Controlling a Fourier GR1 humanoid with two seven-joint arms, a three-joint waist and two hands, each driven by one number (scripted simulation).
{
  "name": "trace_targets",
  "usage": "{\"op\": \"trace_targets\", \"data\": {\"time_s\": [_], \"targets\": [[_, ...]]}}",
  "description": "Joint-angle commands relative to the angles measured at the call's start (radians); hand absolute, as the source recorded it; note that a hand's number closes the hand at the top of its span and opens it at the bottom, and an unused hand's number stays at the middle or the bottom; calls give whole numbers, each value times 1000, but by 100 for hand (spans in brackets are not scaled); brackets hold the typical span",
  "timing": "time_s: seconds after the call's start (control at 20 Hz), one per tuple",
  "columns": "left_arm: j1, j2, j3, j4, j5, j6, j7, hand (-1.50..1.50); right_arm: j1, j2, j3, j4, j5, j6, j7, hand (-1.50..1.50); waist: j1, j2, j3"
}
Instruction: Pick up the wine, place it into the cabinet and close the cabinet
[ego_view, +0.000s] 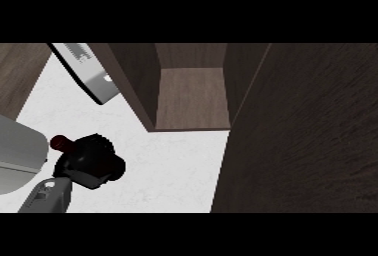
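The wine bottle shows only as a dark red top (60, 142), sticking out to the upper left of my left hand (92, 161). That black hand is curled round the bottle and hides the rest of it. It hovers over the white counter (170, 170) at the lower left, with its grey forearm (46, 196) coming in from the lower edge. The cabinet stands open up the middle, and its brown shelf (190, 97) is bare. The hand and bottle are below and left of that opening. My right hand does not show.
The open cabinet door (303, 140) is a large dark panel filling the right side. The cabinet's dark left wall (133, 80) stands beside the opening. A tilted grey panel (90, 72) lies at the upper left, and a rounded light grey object (16, 155) sits at the left edge.
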Motion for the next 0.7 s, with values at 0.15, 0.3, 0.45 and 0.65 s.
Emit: {"op": "trace_targets", "data": {"time_s": [0.15, 0.3, 0.45, 0.65], "targets": [[157, -119, 63, -91, 48, 216, -159, 150, 43, -29, 6, -110, 78, -22, 7, -150, 20, -7, 1], [176, -116, 51, -170, 59, 199, -155, 150, 60, -52, -16, -179, 86, -20, 54, -150, 19, -3, 2], [200, -177, 7, -240, 57, 212, -100, 150, 80, -88, -19, -196, 87, -6, 46, -150, 17, -3, 2], [239, -200, -24, -335, 96, 149, -32, 150, 85, -78, 14, -186, 115, -40, 19, -150, 13, -6, 2]]}}
